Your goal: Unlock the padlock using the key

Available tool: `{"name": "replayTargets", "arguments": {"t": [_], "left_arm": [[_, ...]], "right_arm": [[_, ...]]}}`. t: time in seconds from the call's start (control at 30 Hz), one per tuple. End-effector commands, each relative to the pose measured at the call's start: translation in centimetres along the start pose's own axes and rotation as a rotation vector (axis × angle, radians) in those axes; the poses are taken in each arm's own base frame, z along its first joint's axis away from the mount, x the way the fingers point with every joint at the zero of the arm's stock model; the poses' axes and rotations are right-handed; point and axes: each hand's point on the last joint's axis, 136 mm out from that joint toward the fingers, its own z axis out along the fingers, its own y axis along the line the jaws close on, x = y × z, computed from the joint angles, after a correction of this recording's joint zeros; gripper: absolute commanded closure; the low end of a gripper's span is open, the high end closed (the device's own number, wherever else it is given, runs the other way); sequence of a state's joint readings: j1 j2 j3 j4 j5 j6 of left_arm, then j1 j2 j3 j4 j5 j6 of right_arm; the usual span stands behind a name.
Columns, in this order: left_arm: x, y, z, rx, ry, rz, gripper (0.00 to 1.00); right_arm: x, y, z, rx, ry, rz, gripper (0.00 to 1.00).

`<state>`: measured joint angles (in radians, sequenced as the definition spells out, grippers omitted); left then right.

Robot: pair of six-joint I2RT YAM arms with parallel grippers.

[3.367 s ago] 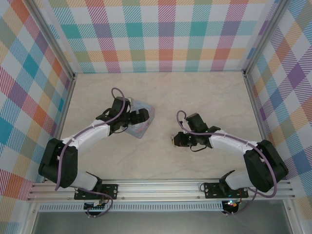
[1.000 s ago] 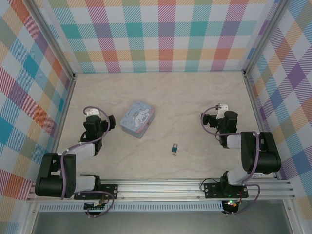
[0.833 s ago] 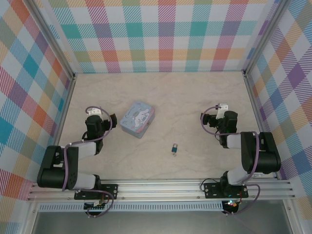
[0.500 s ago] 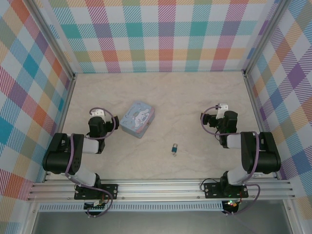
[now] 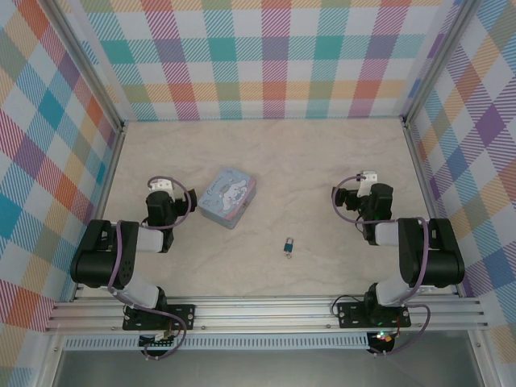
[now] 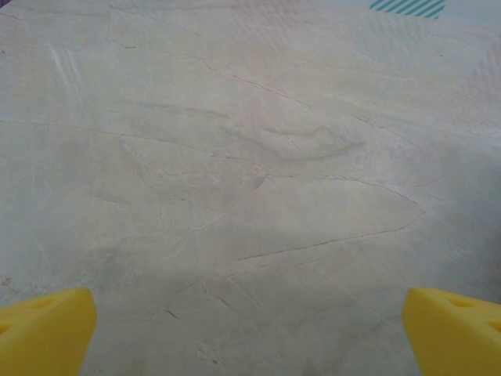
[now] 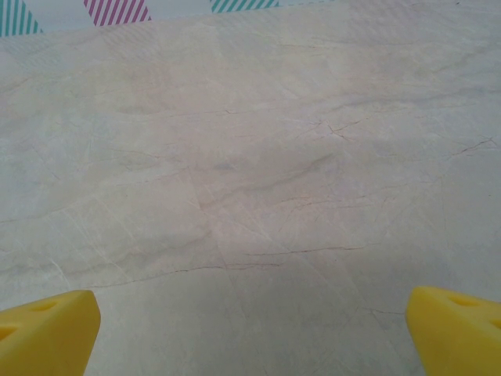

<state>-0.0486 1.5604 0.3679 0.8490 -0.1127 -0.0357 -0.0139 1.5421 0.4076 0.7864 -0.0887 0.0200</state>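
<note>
- Left gripper (image 6: pixel 250 329) jaws spread wide, yellow fingertips (image 6: pixel 43 329) at the bottom corners of the left wrist view, nothing between them but bare table.
- Right gripper (image 7: pixel 250 333) same: jaws wide apart, holding nothing, over bare tabletop.
- Padlock (image 5: pixel 288 245) lies flat on the table, between the two arms, toward the near edge, well apart from both grippers.
- Key: too small to tell apart from the padlock; a dark speck sits at the padlock's near end.
- Pastel-blue tin (image 5: pixel 228 196) lies left of and farther back than the padlock, not touching it.
- Both arms folded back near their bases, left arm just beside the tin.
- Marble-look table (image 5: pixel 322 153), plaid walls (image 5: pixel 266 56) on three sides.
</note>
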Motion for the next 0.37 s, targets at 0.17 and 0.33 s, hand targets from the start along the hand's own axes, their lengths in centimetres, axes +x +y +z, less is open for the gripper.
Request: {"name": "replayTargets", "arguments": {"t": [0.17, 0.33], "left_arm": [[-1.34, 0.16, 0.19, 0.004, -0.042, 0.003, 0.0], [-1.33, 0.11, 0.18, 0.005, -0.042, 0.004, 0.0]], "right_arm": [[-1.47, 0.17, -0.08, -0.015, -0.052, -0.02, 0.0], [-1.47, 0.17, -0.08, -0.015, -0.052, -0.021, 0.0]]}}
